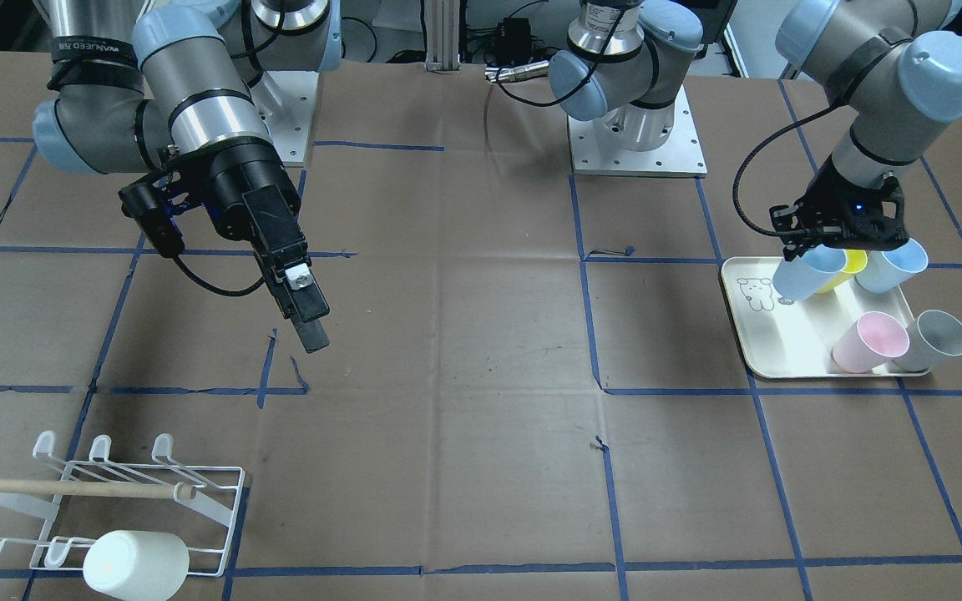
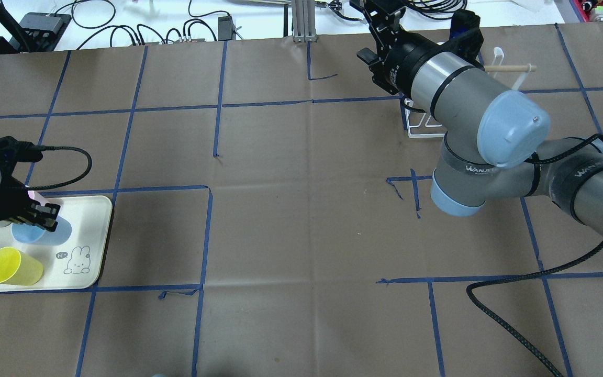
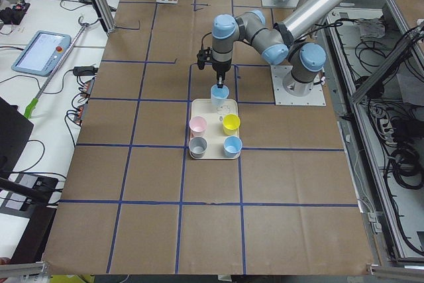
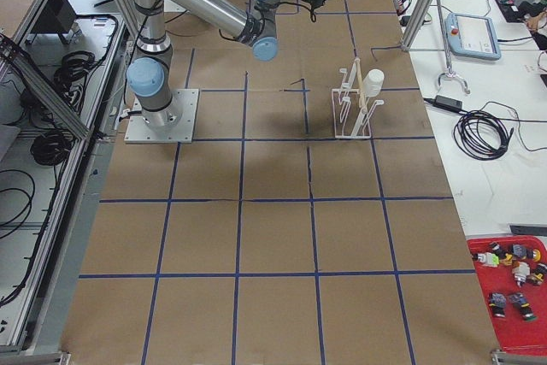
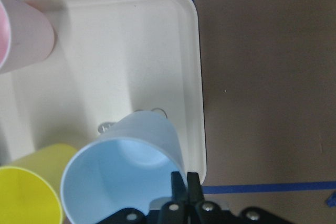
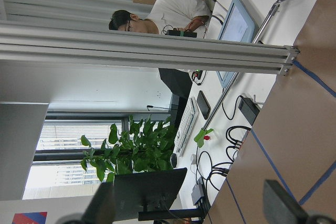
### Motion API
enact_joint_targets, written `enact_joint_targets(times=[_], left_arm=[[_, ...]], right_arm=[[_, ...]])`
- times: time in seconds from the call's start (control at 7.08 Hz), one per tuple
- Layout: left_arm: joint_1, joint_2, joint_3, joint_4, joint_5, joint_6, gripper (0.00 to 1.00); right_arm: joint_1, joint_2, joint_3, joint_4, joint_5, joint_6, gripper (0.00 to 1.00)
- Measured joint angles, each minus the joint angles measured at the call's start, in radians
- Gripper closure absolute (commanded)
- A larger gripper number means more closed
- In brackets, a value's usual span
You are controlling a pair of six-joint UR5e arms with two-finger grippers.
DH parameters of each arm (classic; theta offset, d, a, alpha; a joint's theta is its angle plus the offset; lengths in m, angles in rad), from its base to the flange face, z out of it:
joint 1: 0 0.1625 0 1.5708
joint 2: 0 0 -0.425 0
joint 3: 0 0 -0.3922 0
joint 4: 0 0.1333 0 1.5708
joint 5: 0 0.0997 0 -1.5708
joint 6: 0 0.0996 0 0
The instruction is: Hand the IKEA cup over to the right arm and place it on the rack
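Tray [image 1: 769,346] crowded, five cups.
- Left gripper [image 1: 836,244] over tray, clamped on rim of light-blue cup [image 1: 805,275].
- Yellow cup [image 1: 847,267] and second blue cup [image 1: 894,265] close beside it.
- Pink cup [image 1: 865,342] and grey cup [image 1: 939,338] block another tray edge.
- Table [image 1: 464,351] beyond tray toward rack [image 1: 218,488]: wide bare lane.
- Right arm [image 1: 197,108] hangs above lane, well apart from tray.
- Rack part taken by white cup [image 1: 137,566] and dowel [image 1: 72,487].

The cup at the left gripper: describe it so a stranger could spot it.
Find the cream tray with the bunny drawing, at the table's end on the robot's left. The light-blue cup is tilted beside that drawing, rim pinched by the left gripper; its twin is ungripped.
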Motion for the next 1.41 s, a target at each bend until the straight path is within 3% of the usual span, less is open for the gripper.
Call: enact_joint_targets(times=[0.42, 0.71, 0.99, 1.41], left_arm=[[-0.106, -0.138, 0.38, -0.191, -0.051, -0.01, 1.0], [-0.168, -0.268, 0.55, -0.197, -0.231, -0.012, 1.0], [-0.206, -0.309, 0.568, -0.095, -0.501, -0.009, 1.0], [-0.268, -0.312, 0.4, 0.309, -0.826, -0.01, 1.0]], right_arm=[[0.001, 0.016, 0.001, 0.002, 0.003, 0.017, 0.0], [0.001, 0.022, 0.001, 0.006, -0.001, 0.017, 0.0], [0.001, 0.025, 0.001, 0.006, -0.006, 0.01, 0.0], [0.001, 0.025, 0.0, 0.004, -0.009, 0.006, 0.0]])
